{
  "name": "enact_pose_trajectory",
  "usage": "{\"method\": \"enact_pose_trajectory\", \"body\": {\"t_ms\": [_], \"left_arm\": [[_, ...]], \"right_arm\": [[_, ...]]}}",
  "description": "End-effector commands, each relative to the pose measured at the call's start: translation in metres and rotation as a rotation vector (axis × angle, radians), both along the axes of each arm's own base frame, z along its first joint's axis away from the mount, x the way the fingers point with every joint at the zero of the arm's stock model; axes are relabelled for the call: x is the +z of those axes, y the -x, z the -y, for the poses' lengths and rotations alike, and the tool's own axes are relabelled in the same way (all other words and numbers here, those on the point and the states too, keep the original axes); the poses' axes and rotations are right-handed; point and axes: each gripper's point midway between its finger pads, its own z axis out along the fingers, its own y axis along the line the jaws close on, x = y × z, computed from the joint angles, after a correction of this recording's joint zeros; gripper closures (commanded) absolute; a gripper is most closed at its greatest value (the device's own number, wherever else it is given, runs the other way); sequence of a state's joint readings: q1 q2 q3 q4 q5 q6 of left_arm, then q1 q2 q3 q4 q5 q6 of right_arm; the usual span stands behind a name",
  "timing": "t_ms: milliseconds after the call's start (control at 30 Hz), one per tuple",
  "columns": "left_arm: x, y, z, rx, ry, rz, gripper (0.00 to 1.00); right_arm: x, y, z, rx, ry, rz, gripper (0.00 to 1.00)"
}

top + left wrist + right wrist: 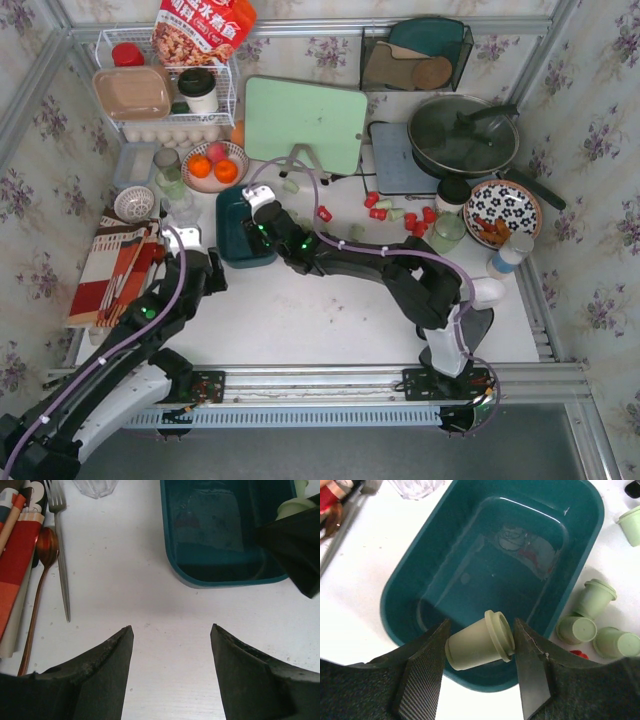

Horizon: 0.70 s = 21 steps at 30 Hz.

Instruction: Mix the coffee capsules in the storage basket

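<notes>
The storage basket (pixel 400 580) is a dark teal tub with nothing inside it; the top view shows it at left of centre (pixel 232 240). My right gripper (pixel 481 630) hangs over its near rim, shut on a pale green coffee capsule (pixel 479 641) held sideways, base against one finger and rim against the other. Three more green capsules (pixel 594 598) lie on the table just right of the tub. Red and green capsules (pixel 415 220) are scattered further right. My left gripper (pixel 171 630) stands open over bare table in front of the basket (pixel 220 535), holding nothing.
A fork (pixel 61 555) and copper spoon (pixel 40 580) lie beside a striped cloth (pixel 110 270) left of the basket. A fruit bowl (pixel 214 165), glass (pixel 168 165), green cutting board (pixel 305 125), pan (pixel 462 135) and patterned plate (pixel 503 212) stand behind.
</notes>
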<state>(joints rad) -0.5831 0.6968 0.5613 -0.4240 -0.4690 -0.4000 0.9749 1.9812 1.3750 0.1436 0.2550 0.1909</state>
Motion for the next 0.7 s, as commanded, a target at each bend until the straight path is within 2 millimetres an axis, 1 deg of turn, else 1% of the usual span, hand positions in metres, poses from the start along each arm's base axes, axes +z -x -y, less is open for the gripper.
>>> {"method": "enact_pose_trajectory", "body": {"t_ms": [0,67,167,300,433,500,600,633,667], "left_arm": [[0.009,-0.003,-0.003,0.029,0.033,0.057,0.34],[0.010,-0.003,-0.003,0.030,0.041,0.065,0.34],[0.010,-0.002,-0.002,0.025,0.047,0.067,0.34],[0.009,-0.003,0.000,0.020,0.047,0.061,0.34],[0.009,-0.003,0.000,0.018,0.046,0.059,0.34],[0.008,-0.003,0.000,0.018,0.044,0.058,0.34],[0.008,-0.003,0.000,0.019,0.043,0.057,0.34],[0.008,-0.003,0.000,0.019,0.043,0.057,0.34],[0.008,-0.003,0.000,0.018,0.044,0.058,0.34]], "right_arm": [[-0.009,-0.006,-0.010,0.010,0.011,0.010,0.46],[-0.016,-0.006,-0.009,0.004,0.027,-0.004,0.43],[-0.021,-0.006,-0.007,-0.001,0.038,-0.013,0.36],[-0.019,-0.004,-0.005,-0.002,0.043,-0.020,0.27],[-0.007,-0.002,0.000,-0.011,0.032,-0.008,0.25],[0.003,-0.001,0.008,-0.027,0.026,0.005,0.25],[0.017,0.000,0.027,-0.087,0.020,0.037,0.26],[0.018,0.001,0.035,-0.107,0.029,0.043,0.26],[0.024,0.001,0.043,-0.125,0.025,0.058,0.26]]}}
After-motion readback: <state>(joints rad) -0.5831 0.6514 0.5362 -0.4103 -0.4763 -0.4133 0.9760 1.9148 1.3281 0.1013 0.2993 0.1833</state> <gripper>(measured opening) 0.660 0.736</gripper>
